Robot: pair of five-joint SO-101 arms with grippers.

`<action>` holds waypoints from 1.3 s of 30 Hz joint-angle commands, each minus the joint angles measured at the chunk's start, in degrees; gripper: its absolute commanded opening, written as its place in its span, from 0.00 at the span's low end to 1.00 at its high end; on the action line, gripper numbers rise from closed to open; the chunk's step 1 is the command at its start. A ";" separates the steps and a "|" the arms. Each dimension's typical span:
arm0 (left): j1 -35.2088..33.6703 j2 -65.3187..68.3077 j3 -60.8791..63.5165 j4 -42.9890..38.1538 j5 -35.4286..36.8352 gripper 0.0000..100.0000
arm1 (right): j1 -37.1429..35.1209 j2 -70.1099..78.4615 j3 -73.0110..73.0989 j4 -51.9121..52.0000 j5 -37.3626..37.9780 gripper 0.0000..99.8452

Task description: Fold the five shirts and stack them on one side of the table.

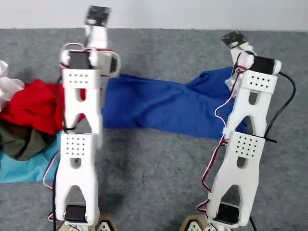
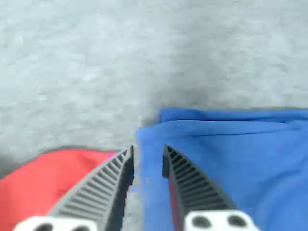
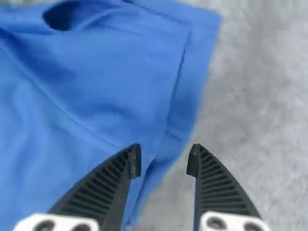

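A blue shirt (image 1: 163,106) lies spread across the middle of the grey table, bunched and twisted toward its right end. My left gripper (image 2: 147,154) is open by a narrow gap over the left edge of the blue shirt (image 2: 231,159), and the edge lies between its fingers. A red shirt (image 2: 43,183) lies just beside that gripper. My right gripper (image 3: 163,154) is open and straddles the right hem of the blue shirt (image 3: 86,96). The left arm (image 1: 79,96) and the right arm (image 1: 250,120) stand over the shirt's two ends.
At the table's left edge lies a heap of the red shirt (image 1: 29,106), a dark olive shirt (image 1: 19,139), a teal shirt (image 1: 24,166) and a white one (image 1: 7,84). Bare grey table (image 1: 154,183) shows between the arms at the front.
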 commanded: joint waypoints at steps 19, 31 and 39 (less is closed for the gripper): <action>2.81 -45.19 67.56 1.23 -8.88 0.10 | -1.71 -22.81 41.85 -2.95 3.08 0.18; 2.73 -47.12 72.92 1.23 -8.70 0.10 | 2.77 -17.36 41.76 -8.40 2.29 0.18; 2.73 -47.12 72.92 1.23 -8.70 0.10 | 1.10 -16.22 41.76 -9.71 2.29 0.10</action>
